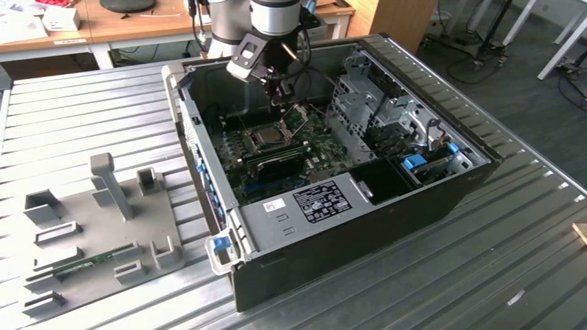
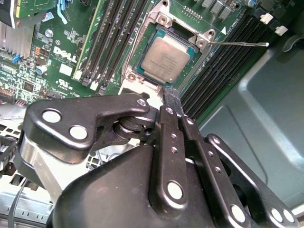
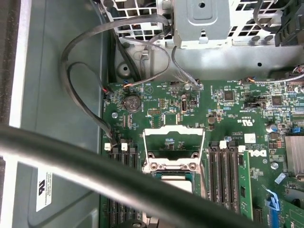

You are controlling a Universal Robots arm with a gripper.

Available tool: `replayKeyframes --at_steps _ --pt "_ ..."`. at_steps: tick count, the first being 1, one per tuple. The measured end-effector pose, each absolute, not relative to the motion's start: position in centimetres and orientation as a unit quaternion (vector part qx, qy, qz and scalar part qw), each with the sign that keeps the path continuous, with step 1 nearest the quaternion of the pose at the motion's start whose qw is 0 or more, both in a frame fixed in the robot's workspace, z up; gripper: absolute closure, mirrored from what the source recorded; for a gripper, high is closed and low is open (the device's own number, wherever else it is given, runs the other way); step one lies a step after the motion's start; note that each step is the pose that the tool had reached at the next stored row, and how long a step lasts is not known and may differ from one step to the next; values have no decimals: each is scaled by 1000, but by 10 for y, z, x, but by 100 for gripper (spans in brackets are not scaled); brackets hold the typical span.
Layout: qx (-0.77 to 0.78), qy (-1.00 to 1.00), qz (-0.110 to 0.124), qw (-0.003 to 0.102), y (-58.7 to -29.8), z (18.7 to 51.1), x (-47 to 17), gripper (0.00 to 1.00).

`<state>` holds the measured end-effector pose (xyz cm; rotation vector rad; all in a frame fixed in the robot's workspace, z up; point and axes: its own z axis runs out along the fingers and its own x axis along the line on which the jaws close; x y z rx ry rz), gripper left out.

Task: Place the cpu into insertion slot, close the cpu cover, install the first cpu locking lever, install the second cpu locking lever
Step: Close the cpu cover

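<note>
cpu [image 2: 166,59]: seated in slot [image 2: 176,36]
cover [image 3: 173,165]: up (unlatched)
end effector [image 2: 172,97]: pressed together, empty
risk: tip may nudge cpu askew

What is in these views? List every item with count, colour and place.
table: one, silver, ribbed, under everything
computer case: one, black and grey, lying open on the table
fixture plate: one, grey, on the table at the exterior view's left
circuit board: one, green, inside the case
insertion slot: one, black-rimmed, on the circuit board
cpu: one, silver-grey, seated in the insertion slot
cpu cover: one, silvery, hinged up off the cpu
locking lever: one seen, thin silver, sticking out beside the slot
memory slots: several, black, either side of the insertion slot
cables: several, grey, looped along the case wall
arm: one, grey, reaching into the case
gripper: one, black, close beside the cpu
</note>
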<state>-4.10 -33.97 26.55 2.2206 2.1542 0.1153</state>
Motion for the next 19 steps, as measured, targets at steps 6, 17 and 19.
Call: replayKeyframes --at_steps 6,17,19 --pt "717 696 37 23 -340 266 -41 90" --pt "717 696 37 23 -340 267 -40 90" --pt "717 696 37 23 -340 267 -40 90"
